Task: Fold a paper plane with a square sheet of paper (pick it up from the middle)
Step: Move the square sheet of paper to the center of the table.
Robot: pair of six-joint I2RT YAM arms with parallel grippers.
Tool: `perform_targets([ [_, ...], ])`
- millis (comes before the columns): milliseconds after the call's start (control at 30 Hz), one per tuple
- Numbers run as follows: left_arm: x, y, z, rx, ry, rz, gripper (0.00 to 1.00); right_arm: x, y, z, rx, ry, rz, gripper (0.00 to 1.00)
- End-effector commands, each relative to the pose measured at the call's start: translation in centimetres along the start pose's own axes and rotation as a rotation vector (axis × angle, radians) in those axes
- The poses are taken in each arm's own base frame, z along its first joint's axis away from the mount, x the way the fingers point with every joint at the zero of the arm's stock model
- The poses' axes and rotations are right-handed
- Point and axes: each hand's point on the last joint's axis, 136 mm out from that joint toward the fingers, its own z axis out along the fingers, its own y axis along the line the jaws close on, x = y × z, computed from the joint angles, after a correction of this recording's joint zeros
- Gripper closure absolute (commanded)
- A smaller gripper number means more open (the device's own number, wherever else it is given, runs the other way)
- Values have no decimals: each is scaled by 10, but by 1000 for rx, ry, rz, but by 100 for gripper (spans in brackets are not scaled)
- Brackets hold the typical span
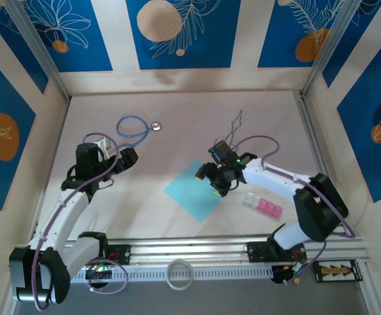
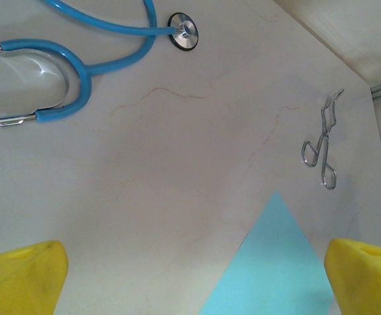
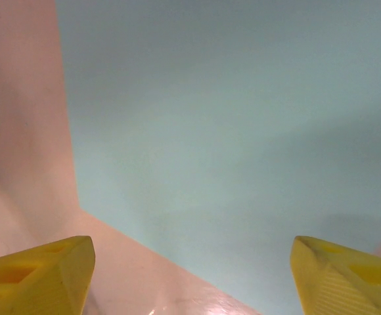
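Observation:
The square sheet of paper (image 1: 192,191) is light turquoise and lies flat and unfolded on the table, turned like a diamond. My right gripper (image 1: 215,181) hovers low over its right edge, open, with nothing between its yellow fingertips (image 3: 36,275). In the right wrist view the sheet (image 3: 230,131) spreads out just ahead of the right gripper (image 3: 190,279). My left gripper (image 1: 128,158) stands open to the left of the sheet, clear of it. In the left wrist view one corner of the sheet (image 2: 276,269) lies between the left gripper's (image 2: 194,282) wide-apart fingers. The paper plane is out of view.
A blue-tubed stethoscope (image 1: 133,126) (image 2: 79,72) lies at the back left. Metal forceps (image 1: 236,123) (image 2: 323,151) lie at the back behind the right gripper. Pink and clear plastic blocks (image 1: 264,205) sit to the right of the sheet. A white ring (image 1: 179,273) rests by the front rail.

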Motion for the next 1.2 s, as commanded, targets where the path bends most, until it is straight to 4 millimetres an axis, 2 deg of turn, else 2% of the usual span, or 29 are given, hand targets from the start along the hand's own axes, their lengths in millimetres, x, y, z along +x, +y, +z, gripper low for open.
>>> perform_targets([
  [0,-5,-8,0,43,8,19,0,12,-21,1,4,42,-101,21],
  [67,-5,-12,4,66,23,16,0,16,-14,3,-45,79,-167,22],
  [133,-5,-16,7,90,45,7,0,15,-15,4,-11,117,-165,23],
  [233,-2,-19,11,107,77,0,0,15,-4,9,-12,129,-214,22],
  [433,2,-15,12,84,97,-11,0,6,8,30,8,144,-180,22],
  [667,3,-10,10,51,108,-2,0,1,8,54,87,176,-263,23],
  [833,4,-6,9,26,116,8,0,2,11,72,91,220,-454,24],
  [1033,4,-3,7,3,121,25,0,11,23,81,73,299,-755,25],
  [1167,5,-4,8,5,129,27,0,10,36,89,44,329,-876,25],
])
